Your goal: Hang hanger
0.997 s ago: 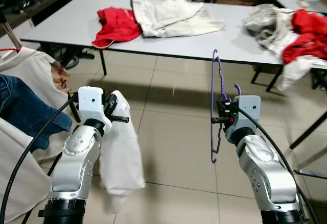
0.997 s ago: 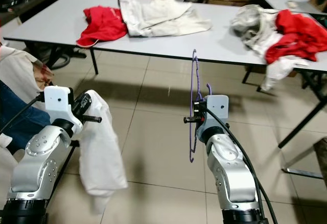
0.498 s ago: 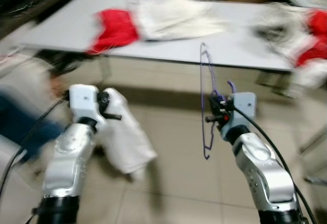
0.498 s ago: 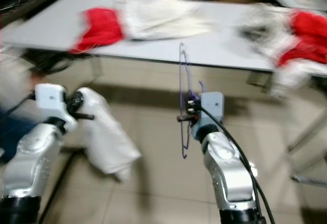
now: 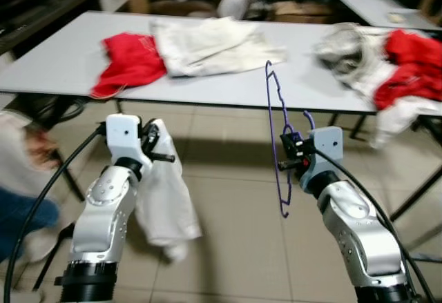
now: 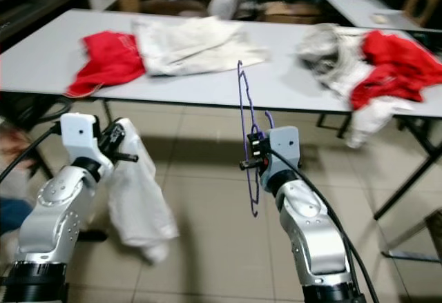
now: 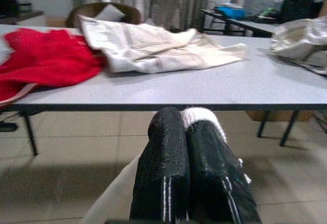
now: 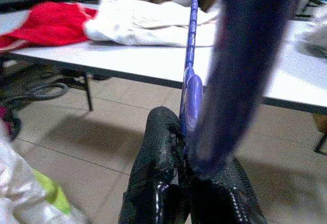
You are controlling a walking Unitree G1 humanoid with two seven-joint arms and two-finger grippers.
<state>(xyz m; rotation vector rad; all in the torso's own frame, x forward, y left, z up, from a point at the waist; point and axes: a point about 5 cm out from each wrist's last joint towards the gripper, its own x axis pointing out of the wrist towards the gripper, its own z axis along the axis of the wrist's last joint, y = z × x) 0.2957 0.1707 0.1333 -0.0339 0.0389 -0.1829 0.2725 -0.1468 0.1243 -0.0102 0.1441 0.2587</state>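
Observation:
A thin purple hanger (image 5: 276, 137) stands upright in front of me, and my right gripper (image 5: 286, 159) is shut on its middle. In the right wrist view the hanger (image 8: 191, 55) rises from between the closed black fingers (image 8: 161, 142). My left gripper (image 5: 160, 152) is shut on a white garment (image 5: 166, 203) that hangs down from it toward the tiled floor. The left wrist view has the two black fingers (image 7: 168, 163) pressed together with white cloth (image 7: 204, 118) pinched at their tips.
A long grey table (image 5: 62, 58) crosses ahead, carrying a red garment (image 5: 131, 58), a cream garment (image 5: 207, 41) and a heap of red and white clothes (image 5: 394, 61) at the right. Clothes hang at the far left edge (image 5: 21, 172). Tiled floor lies between me and the table.
The camera has swung right and blurred, so the clothes at the left slid toward the picture's edge. Both grippers keep their hold; the white garment swung slightly.

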